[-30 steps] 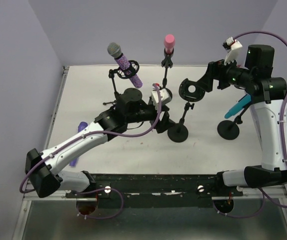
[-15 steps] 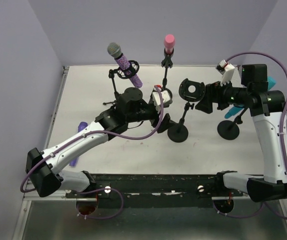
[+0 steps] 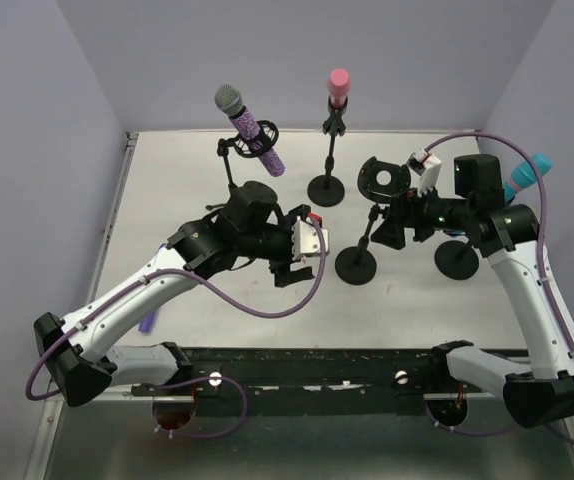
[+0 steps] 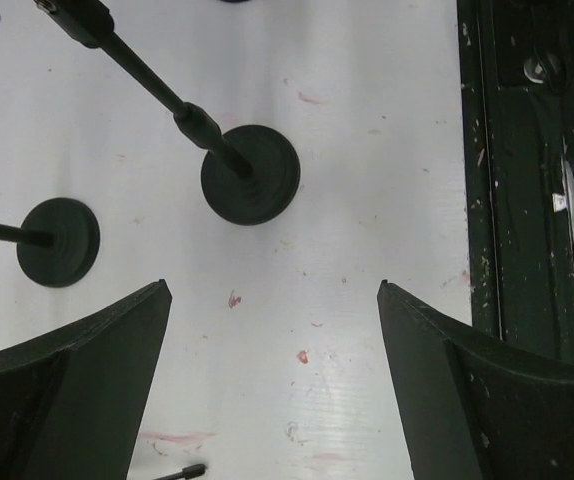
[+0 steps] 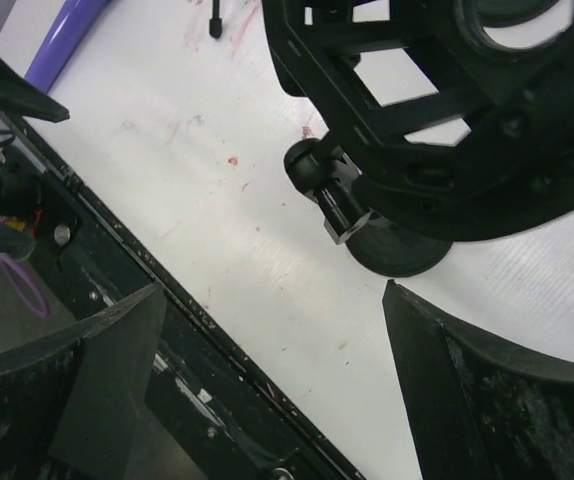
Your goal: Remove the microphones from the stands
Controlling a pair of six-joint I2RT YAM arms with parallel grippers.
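Behind right arm (image 3: 532,290), half-hidden teal microphone (image 3: 533,167).

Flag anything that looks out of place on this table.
The middle stand's ring holder sits empty. A purple cylinder lies flat on the table rather than in any holder; I cannot tell what it is. Small red smudges mark the tabletop.

The white table (image 3: 407,305) (faintly red-stained) carries round black stand bases (image 3: 356,265) and a purple object (image 3: 147,323).

Lab: walled white test table (image 3: 172,185)
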